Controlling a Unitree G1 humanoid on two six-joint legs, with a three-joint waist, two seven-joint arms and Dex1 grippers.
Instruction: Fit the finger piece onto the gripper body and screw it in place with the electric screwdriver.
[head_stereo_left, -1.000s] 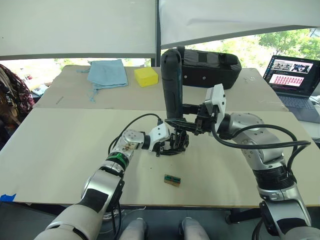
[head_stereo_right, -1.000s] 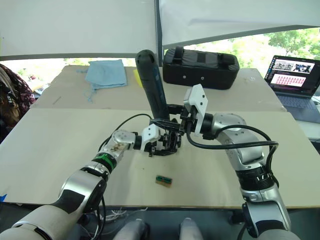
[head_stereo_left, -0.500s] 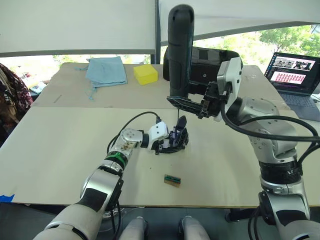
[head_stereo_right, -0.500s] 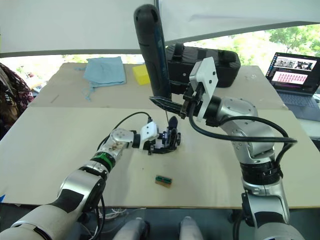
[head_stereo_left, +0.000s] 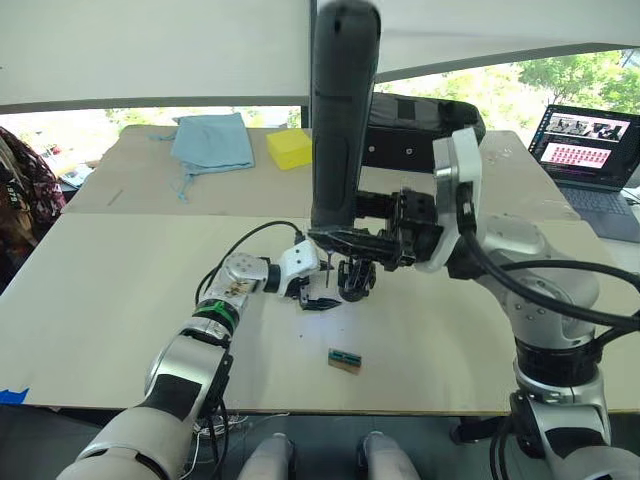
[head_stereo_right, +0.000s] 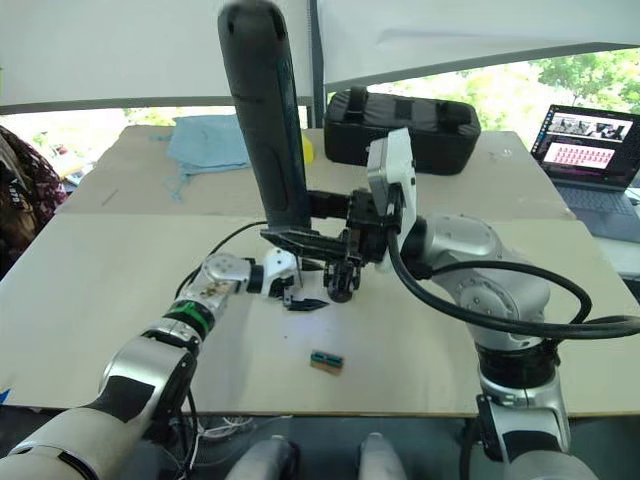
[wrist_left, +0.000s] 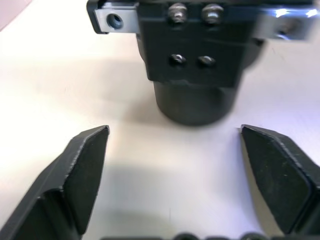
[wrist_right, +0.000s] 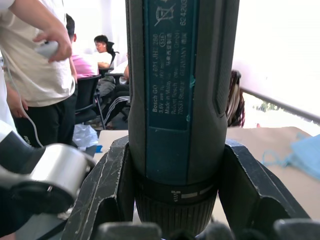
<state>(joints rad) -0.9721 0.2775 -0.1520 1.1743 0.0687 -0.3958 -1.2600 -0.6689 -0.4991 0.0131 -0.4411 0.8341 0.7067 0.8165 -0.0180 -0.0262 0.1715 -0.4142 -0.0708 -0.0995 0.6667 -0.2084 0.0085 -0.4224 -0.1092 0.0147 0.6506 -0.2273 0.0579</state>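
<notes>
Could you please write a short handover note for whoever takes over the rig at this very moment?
Right claw: shut on the electric screwdriver, held upright above the table, tip down beside the gripper body.
Left claw: open, fingers apart, facing the gripper body, not touching it.
Gripper body: standing on the table between the two claws. Screw heads show on its face in the left wrist view.
Finger piece: I cannot tell it apart from the body, so whether it is seated is unconfirmed.
Also on the table: a small green part, nearer the robot.
Left: check the fit, steady the body, drive the screw.
</notes>
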